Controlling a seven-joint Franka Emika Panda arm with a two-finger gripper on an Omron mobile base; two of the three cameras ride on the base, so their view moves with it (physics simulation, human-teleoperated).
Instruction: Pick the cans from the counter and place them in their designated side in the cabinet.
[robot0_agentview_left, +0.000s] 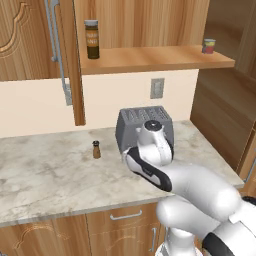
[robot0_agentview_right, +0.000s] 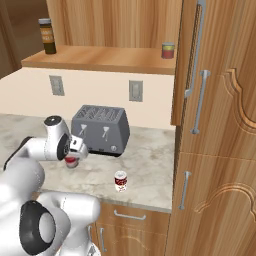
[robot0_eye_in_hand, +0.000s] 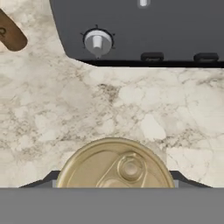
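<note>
- Left base view: the white arm reaches forward over the counter (robot0_agentview_left: 50, 175), and its wrist hides the front of the grey toaster (robot0_agentview_left: 131, 125) that stands by the back wall.
- A small brown pepper shaker (robot0_agentview_left: 96, 149) stands upright on the stone, left of the toaster and apart from it.
- Above, the cabinet (robot0_agentview_left: 150, 60) stands with its door swung wide; on its shelf a tall dark jar (robot0_agentview_left: 91, 39) sits at the left end and a greenish-yellow and red can (robot0_agentview_left: 209, 46) at the right end.
- A wall socket (robot0_agentview_left: 157, 88) sits on the backsplash beneath the shelf.
- Right base view: the gripper (robot0_agentview_right: 74, 159) points down at the counter just in front of the toaster's left corner, with the red can (robot0_agentview_right: 72, 161) under it, standing on the stone.
- The red-and-white can (robot0_agentview_right: 120, 181) stands upright by itself nearer the counter's front edge, to the right of the gripper and apart from it.
- Hand view: the red can's round metal top with its pull tab sits directly below the hand, between the two dark fingertips (robot0_eye_in_hand: 43, 180), one at each side of the rim.
- The fingers look pressed to the can's sides, so the pincer is clenched around the red can, which rests on the counter.
- The toaster's front, with a round knob (robot0_eye_in_hand: 97, 42), lies past the can.
</note>
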